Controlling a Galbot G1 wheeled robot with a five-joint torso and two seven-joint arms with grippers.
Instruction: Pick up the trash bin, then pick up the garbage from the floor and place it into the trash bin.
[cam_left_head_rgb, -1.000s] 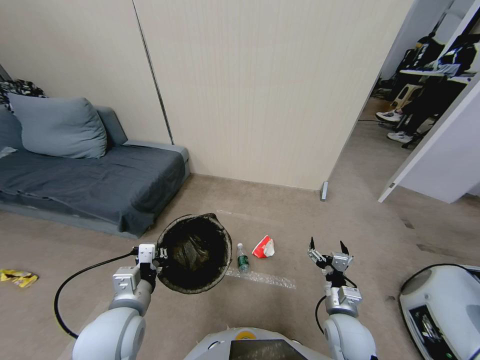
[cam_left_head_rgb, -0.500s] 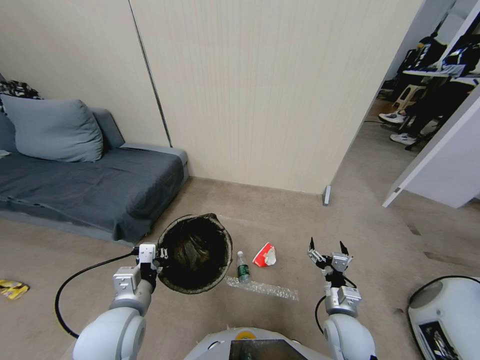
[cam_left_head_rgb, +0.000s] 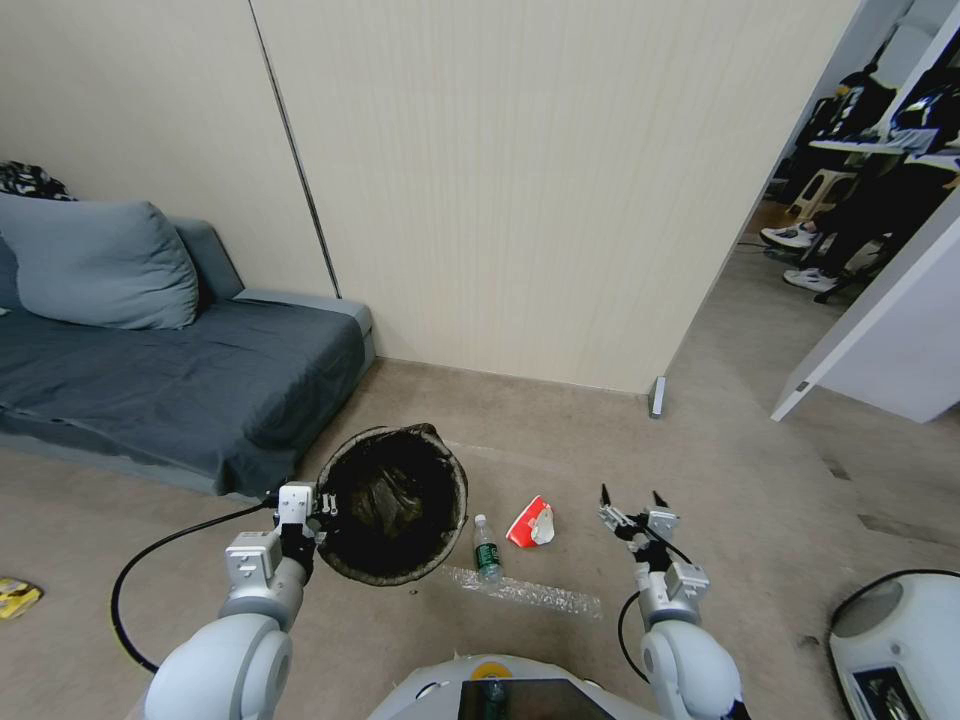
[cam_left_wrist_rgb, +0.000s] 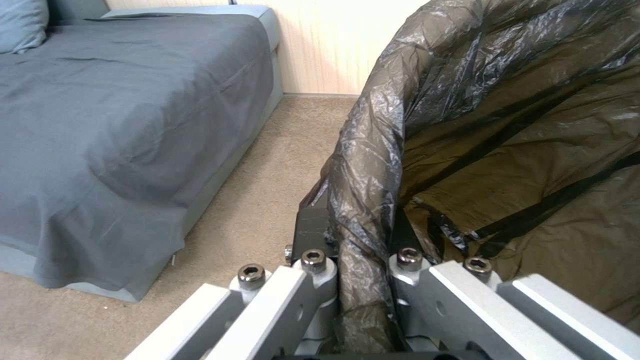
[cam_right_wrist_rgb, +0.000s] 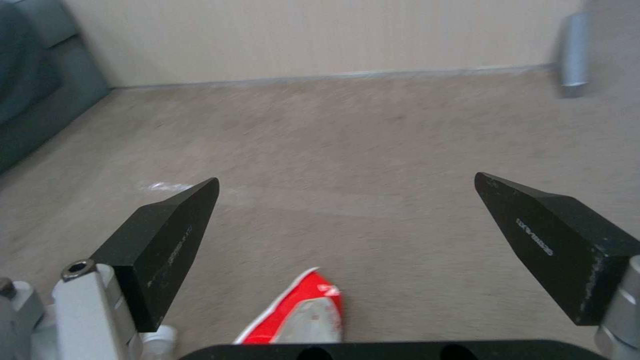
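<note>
Gripping the trash bin (cam_left_head_rgb: 392, 505) by its bag-lined rim, left hand (cam_left_head_rgb: 312, 507) holds it above the floor (cam_left_head_rgb: 560, 440). Right hand (cam_left_head_rgb: 630, 500), fingers wide, hangs near the red-and-white wrapper (cam_left_head_rgb: 530, 522); bottle (cam_left_head_rgb: 486, 548) lies beside the bin.

Faint embossed lettering on both black fingers (cam_right_wrist_rgb: 547, 240) of the right gripper (cam_right_wrist_rgb: 347, 200), too small and blurred to read. Green label on the bottle (cam_left_head_rgb: 487, 548), wording illegible. Red-and-white wrapper (cam_left_head_rgb: 530, 523) with print too small to make out.
</note>
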